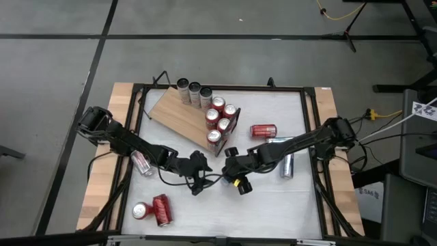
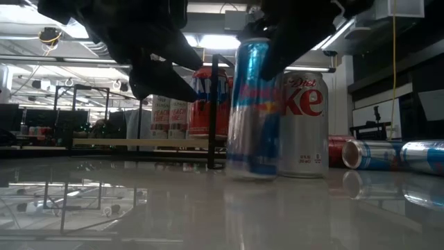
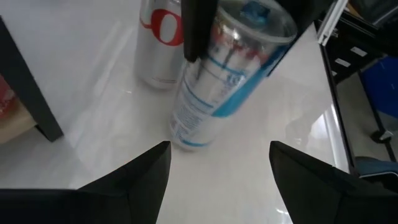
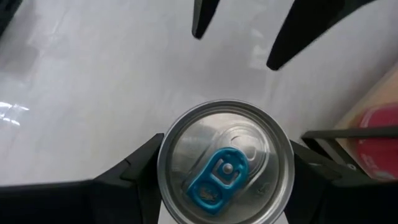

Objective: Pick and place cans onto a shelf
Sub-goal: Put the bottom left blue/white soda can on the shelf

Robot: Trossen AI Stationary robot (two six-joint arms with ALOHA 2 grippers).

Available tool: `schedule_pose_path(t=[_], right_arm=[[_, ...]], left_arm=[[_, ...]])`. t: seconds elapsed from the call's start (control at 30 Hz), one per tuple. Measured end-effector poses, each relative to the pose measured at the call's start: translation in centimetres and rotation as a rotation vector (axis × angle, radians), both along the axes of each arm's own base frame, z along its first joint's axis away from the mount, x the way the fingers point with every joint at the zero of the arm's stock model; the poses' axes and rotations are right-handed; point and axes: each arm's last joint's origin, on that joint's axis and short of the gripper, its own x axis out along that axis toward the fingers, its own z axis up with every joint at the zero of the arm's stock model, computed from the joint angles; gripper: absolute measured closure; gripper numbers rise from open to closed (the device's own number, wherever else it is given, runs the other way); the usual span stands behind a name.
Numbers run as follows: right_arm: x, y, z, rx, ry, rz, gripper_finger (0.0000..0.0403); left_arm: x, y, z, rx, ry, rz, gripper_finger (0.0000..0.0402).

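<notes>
Right gripper point(image 4: 224, 165) grips the blue-and-silver can point(image 4: 225, 163) from above, so I can carry it upright to the shelf point(image 1: 179, 117).

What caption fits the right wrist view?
Right gripper shut around an upright blue-tabbed slim can, left gripper open just beyond it.

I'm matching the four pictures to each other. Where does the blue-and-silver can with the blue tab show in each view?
High view: hidden under the right gripper, centre.
Low view: blue-and-silver can centre, upright.
Left wrist view: centre top, between dark fingers.
Right wrist view: its top fills bottom centre.
Shared landmark: the silver Diet Coke can beside it.
</notes>
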Motion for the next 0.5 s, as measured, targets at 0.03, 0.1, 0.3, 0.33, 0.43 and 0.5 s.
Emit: schedule_pose_path(t=[0.03,0.1,0.3,0.33,0.43,0.5], right_arm=[[0.00,-0.02,-0.10,-0.002,0.006,-0.001,0.0173],[0.18,0.04,-0.45,-0.004,0.011,-0.001,0.0173],[0.24,0.06,-0.46,-0.003,0.008,-0.001,0.0173],[0.24,0.06,-0.46,-0.003,0.008,-0.001,0.0173],[0.25,0.06,-0.47,-0.003,0.007,-0.001,0.0173],[0.26,0.06,-0.48,-0.003,0.007,-0.001,0.0173]], left_arm=[[0.01,0.00,0.00,0.000,-0.001,0.001,0.0136],[0.01,0.00,0.00,0.001,-0.001,0.002,0.0136],[0.01,0.00,0.01,0.002,-0.002,0.001,0.0136],[0.02,0.00,0.01,0.003,-0.002,0.000,0.0136],[0.02,0.00,0.01,0.021,-0.004,-0.012,0.0136],[0.02,0.00,0.02,0.028,-0.006,-0.017,0.0136]])
